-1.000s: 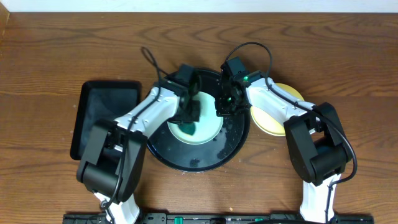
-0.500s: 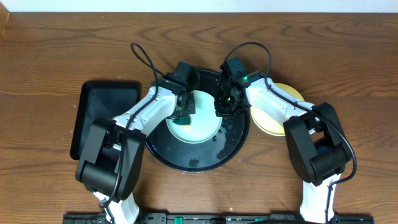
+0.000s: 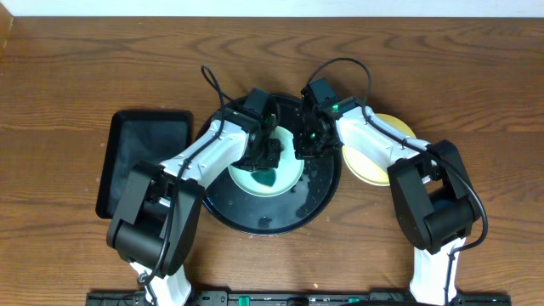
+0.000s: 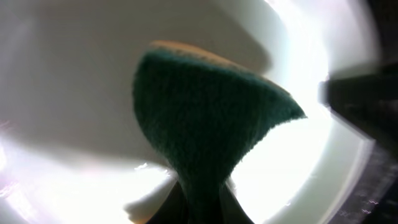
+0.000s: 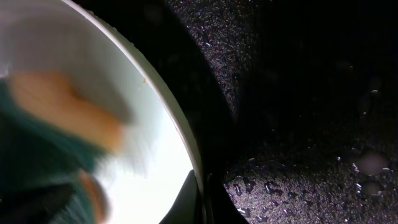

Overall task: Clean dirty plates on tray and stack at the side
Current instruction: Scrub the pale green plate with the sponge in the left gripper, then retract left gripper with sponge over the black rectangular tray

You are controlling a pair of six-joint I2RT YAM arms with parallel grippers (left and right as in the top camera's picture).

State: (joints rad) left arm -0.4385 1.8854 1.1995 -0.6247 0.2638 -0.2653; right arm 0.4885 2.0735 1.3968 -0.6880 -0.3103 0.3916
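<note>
Left tool is clamped on the green sponge, which is pressed to the mint plate. The plate's rim is pinched by the right tool inside the wet black tray. The rim could be pulled free by scrubbing force. The sponge is noted nearer the plate's centre than half a second ago. A yellow plate is seen beside the tray.

Wooden table, black rectangular tray at its left, teal sponge with orange backing.

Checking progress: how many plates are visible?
2: a pale mint round plate on the glossy round black tray; a pale yellow round plate right of it. Another may hide underneath.
</note>
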